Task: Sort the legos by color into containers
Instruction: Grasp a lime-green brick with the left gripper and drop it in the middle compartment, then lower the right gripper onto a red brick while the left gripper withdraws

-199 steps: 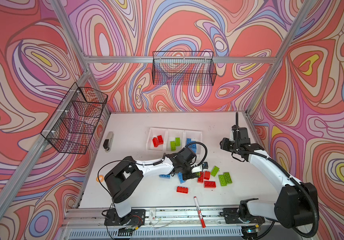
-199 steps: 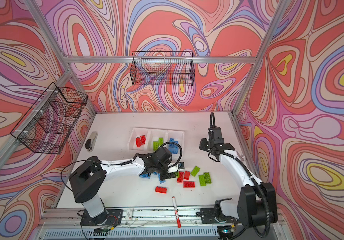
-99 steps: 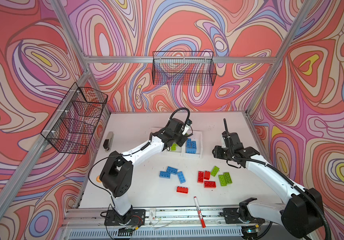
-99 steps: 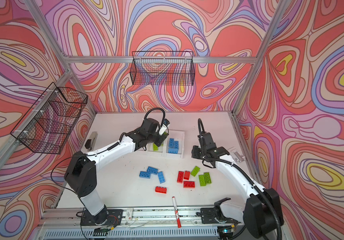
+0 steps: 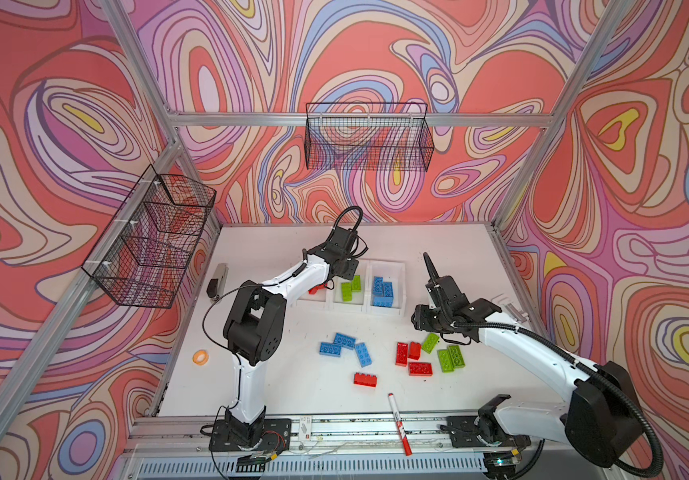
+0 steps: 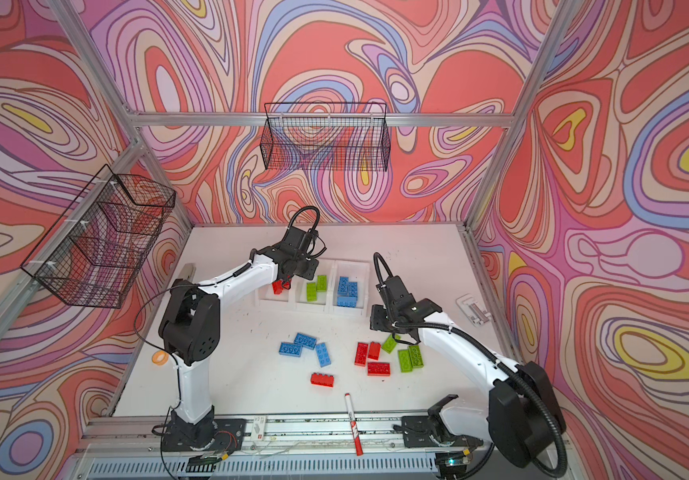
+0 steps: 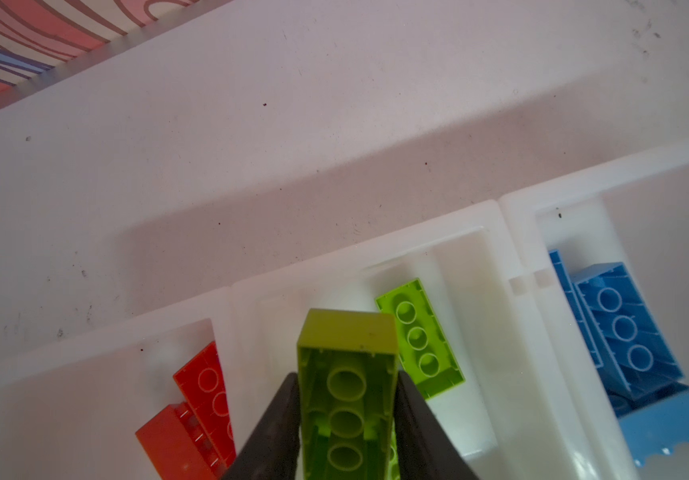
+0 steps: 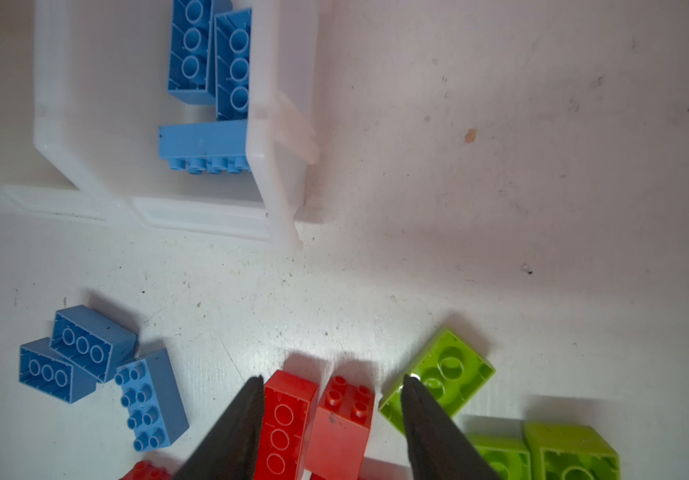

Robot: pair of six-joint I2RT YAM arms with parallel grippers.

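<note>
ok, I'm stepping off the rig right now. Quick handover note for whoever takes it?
Grippers: left gripper shut on a green brick above the middle bin; right gripper open, fingers still above two red bricks on the table.
Done: two binned reds in the left bin, at least one binned green in the middle, three binned blues in the right bin.
Left: release the held green, then clear three loose blues, four loose reds counting those two, and three loose greens.
</note>
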